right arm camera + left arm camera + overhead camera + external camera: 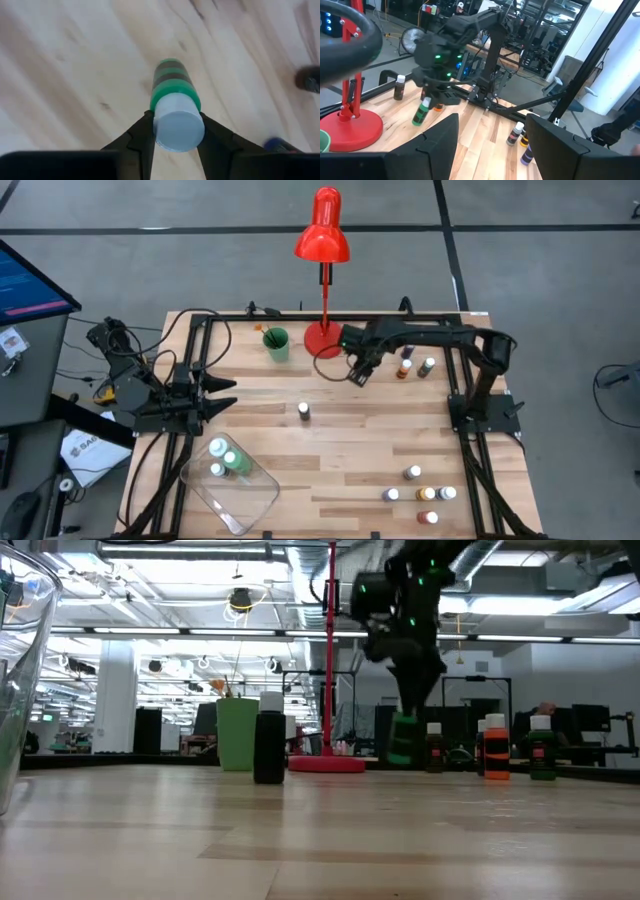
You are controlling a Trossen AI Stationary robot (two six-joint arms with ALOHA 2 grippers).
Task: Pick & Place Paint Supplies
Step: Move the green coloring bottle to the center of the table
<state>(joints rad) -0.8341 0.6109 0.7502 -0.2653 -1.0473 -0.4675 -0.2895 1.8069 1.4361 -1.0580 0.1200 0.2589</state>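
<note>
One green paint bottle (pixel 172 97) sits clamped in the right claw (pixel 175 132).

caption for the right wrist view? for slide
Right gripper shut on a green paint bottle by its white cap, lifted above the wooden table.

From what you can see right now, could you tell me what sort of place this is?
Probably a robotics lab in an open industrial hall: a wooden table framed with two dark arms, exposed ceiling ducts and strip lights, and equipment racks beyond.
</note>
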